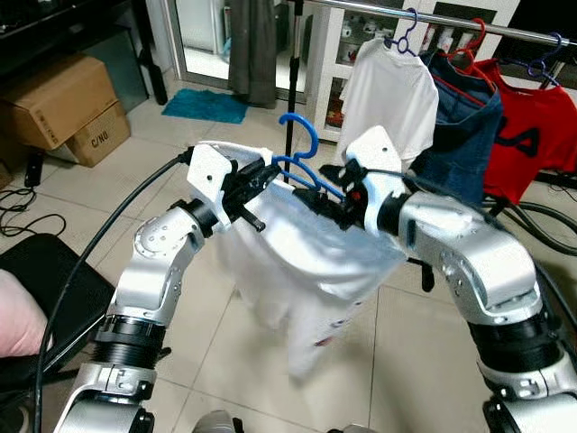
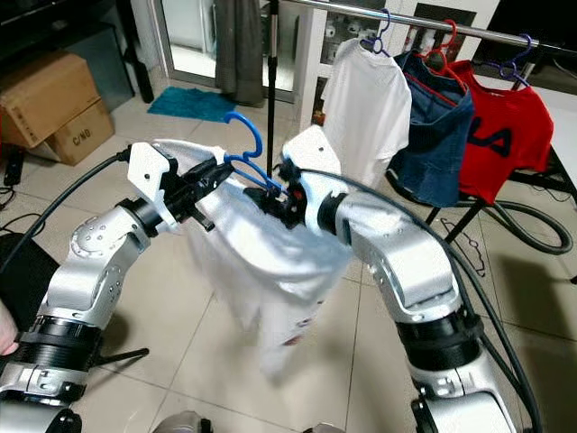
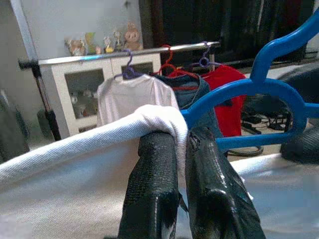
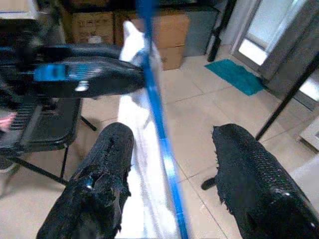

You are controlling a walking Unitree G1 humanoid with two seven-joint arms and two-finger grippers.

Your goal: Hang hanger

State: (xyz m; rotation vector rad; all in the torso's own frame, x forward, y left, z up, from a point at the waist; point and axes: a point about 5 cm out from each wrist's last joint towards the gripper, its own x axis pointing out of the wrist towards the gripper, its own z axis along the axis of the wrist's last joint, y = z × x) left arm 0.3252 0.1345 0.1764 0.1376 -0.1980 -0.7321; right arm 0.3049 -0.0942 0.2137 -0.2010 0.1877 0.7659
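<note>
On a tiled floor (image 1: 406, 352), a white shirt (image 1: 297, 262) on a blue hanger (image 1: 302, 158) hangs between both arms. The left gripper (image 3: 182, 144) pinches the shirt's edge; the right gripper (image 4: 169, 154) straddles the hanger bar, fingers spread. Beyond, a rail (image 1: 451, 23) holds three garments.
</note>
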